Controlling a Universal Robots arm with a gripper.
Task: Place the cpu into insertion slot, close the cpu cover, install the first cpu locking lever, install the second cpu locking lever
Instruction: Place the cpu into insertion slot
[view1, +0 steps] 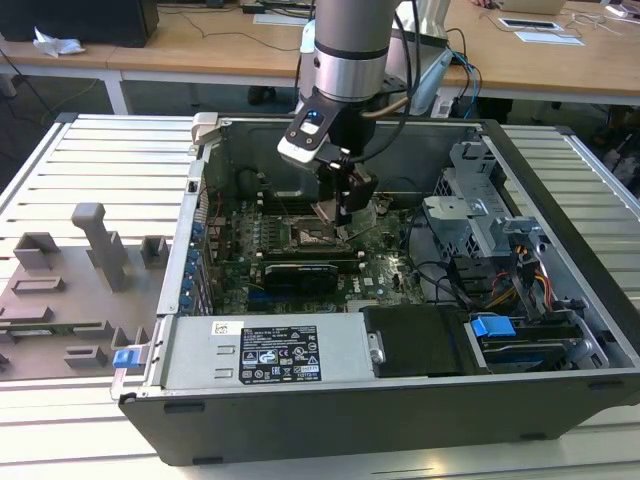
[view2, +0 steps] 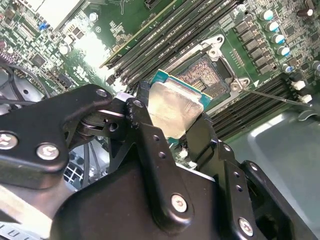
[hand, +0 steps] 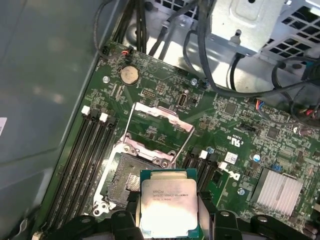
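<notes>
Inside the open computer case (view1: 330, 415), the green motherboard (view1: 385, 275) lies flat at the bottom, and the arm (view1: 350, 50) reaches down over its middle. At the arm's end the claw (view1: 345, 215) hangs just above the board. In the second wrist view its two black fingers (view2: 145, 125) are clamped on opposite edges of the chip (view2: 175, 107). In the first wrist view the cover (hand: 162, 116) stands swung up and open on its hinge beside the socket (hand: 125, 180), whose dark contact field is bare. The chip is held clear of the board, partly over one corner of the socket and not seated in it. A thin lever (view2: 272, 95) beside the socket appears released. Assessment: step one is in progress and not complete, and closing the cover and installing both locking levers are not yet done. Orientation: the dull metal top of the chip faces up, away from the board, with its green edge toward the socket. The chip is slightly rectangular and therefore has a long axis; its edges run roughly parallel to the socket rim. In the second wrist view it looks slightly tilted against the board, but whether it is truly level cannot be determined
</notes>
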